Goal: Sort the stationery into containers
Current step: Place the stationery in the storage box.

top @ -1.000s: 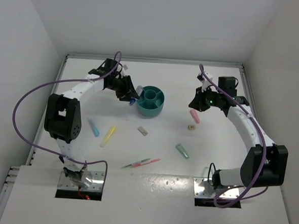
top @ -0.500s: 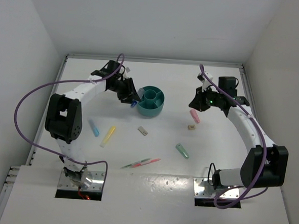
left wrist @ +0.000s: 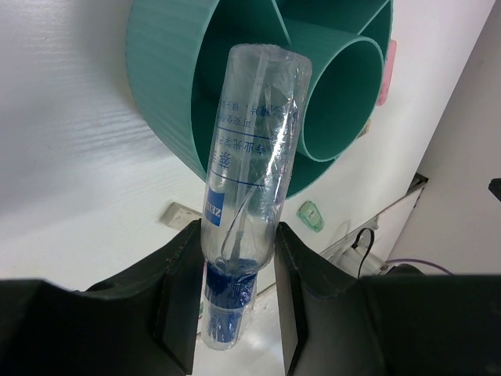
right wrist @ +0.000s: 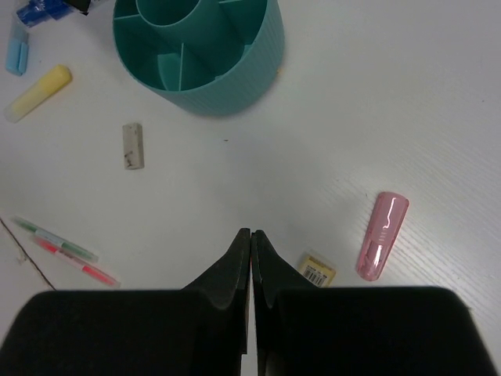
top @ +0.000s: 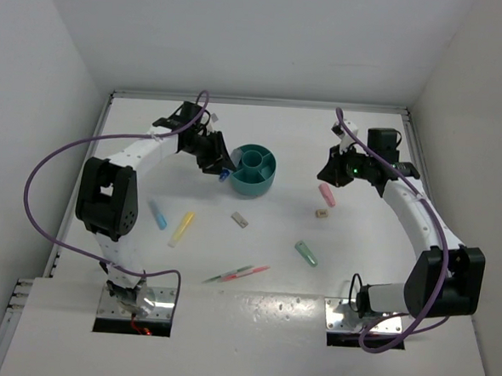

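The teal bowl [top: 254, 168] stands at the table's middle back. My left gripper [top: 220, 162] is shut on a clear-wrapped blue marker stick [left wrist: 249, 164], held at the bowl's left rim [left wrist: 160, 94], its top end over a ring compartment. My right gripper [top: 331, 177] is shut and empty, above the table right of the bowl. Close to the right gripper [right wrist: 250, 233] lie a pink stick [right wrist: 382, 235] and a beige eraser [right wrist: 318, 268]. On the table lie a green stick [top: 306, 254], a second eraser [top: 240, 220], a yellow stick [top: 181, 228], a blue stick [top: 157, 214] and thin pens [top: 235, 274].
White walls enclose the table on the left, back and right. The arm bases [top: 133, 298] sit at the near edge. A purple cable [top: 44, 162] loops out from the left arm.
My left gripper has shifted slightly down and right along the bowl's left rim with the wrapped blue stick. The right arm has not moved.
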You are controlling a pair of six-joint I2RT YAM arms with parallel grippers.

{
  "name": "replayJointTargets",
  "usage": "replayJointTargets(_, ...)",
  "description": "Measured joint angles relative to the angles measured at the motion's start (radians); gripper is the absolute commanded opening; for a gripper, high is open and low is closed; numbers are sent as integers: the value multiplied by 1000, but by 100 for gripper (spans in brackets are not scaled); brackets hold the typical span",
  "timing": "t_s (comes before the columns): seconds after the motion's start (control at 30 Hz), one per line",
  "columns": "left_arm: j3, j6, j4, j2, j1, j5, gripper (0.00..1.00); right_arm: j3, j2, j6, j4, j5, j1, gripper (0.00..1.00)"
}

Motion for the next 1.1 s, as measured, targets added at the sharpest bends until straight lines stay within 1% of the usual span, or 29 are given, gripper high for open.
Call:
replayJointTargets(0.07,0,0,-2,0,0,-1,24,0,0,0,0,0,0,2)
replayJointTargets(0.1,0,0,-2,0,0,-2,28,0,0,0,0,0,0,2)
replayJointTargets(0.2,0,0,-4,0,-1,-4,32,0,0,0,0,0,0,2)
replayJointTargets(0.5,0,0,-10,0,-9,-12,33,0,0,0,0,0,0,3)
replayJointTargets(0.67,0,0,-17,0,-16,-14,39,0,0,0,0,0,0,3)
replayJointTargets(0.73,0,0,-18,0,-17,-15,42,0,0,0,0,0,0,3)
replayJointTargets(0.77,0,0,-18,0,-17,-17,45,0,0,0,0,0,0,3)
replayJointTargets(1.1,0,0,-19,0,-18,-21,46,0,-8,0,0,0,0,3)
